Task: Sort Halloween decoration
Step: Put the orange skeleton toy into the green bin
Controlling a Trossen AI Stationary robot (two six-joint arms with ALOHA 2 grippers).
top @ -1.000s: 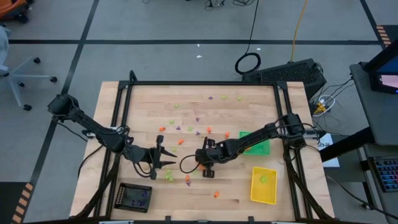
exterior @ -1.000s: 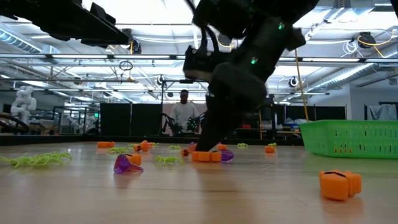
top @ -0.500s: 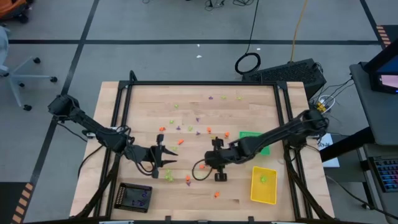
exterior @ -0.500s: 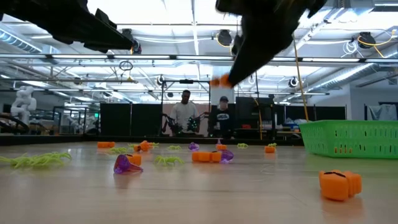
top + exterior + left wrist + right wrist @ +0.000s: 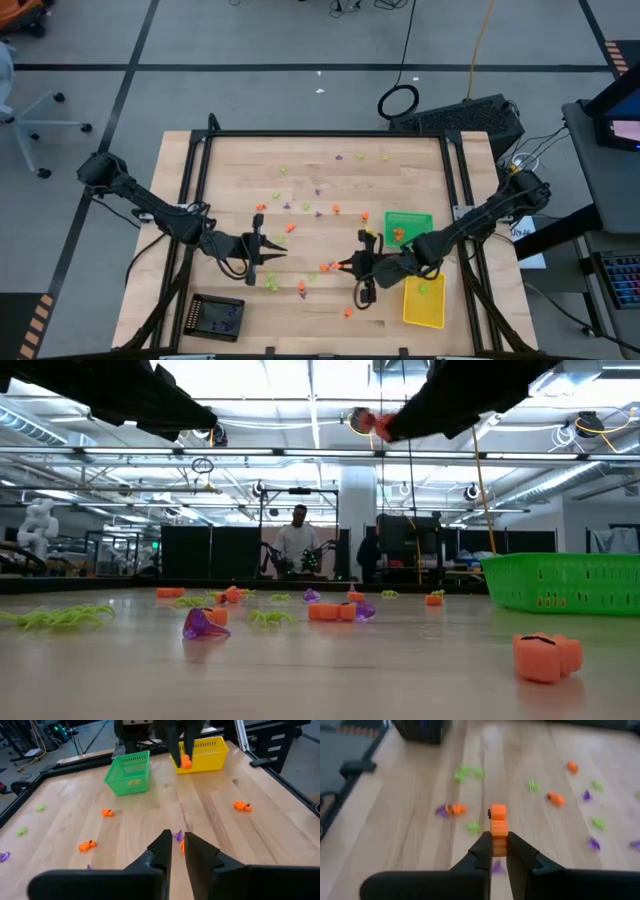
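Small orange, purple and lime Halloween decoration pieces [image 5: 300, 215] lie scattered on the wooden table [image 5: 230, 160]. My right gripper [image 5: 342, 267] hangs above the table's middle, left of the yellow tray [image 5: 423, 298], and is shut on an orange trinket [image 5: 498, 822]. That trinket also shows in the left wrist view [image 5: 185, 762] and high up in the low view [image 5: 380, 425]. My left gripper [image 5: 177, 851] hovers left of centre [image 5: 272, 252]. Its fingers stand a narrow gap apart with nothing between them, above a purple piece [image 5: 178, 836] on the table. My right gripper pinches the orange trinket's rear end [image 5: 499, 845] between its two fingertips. The fingers slant downward and point toward the table's left. The rest of the trinket sticks out ahead of the tips, and it hangs clear of the table.
A green tray [image 5: 408, 228] holding some orange pieces stands right of centre, with the yellow tray in front of it. A black tray [image 5: 217, 317] sits at the near left. A black metal frame [image 5: 320, 134] borders the table. People stand in the room beyond [image 5: 298, 545].
My right gripper has risen from the table with the orange trinket lifted clear. It has drawn back toward the table's right and near edges, toward the yellow tray. The wrist has tipped more level. The scattered pieces have stayed where they were.
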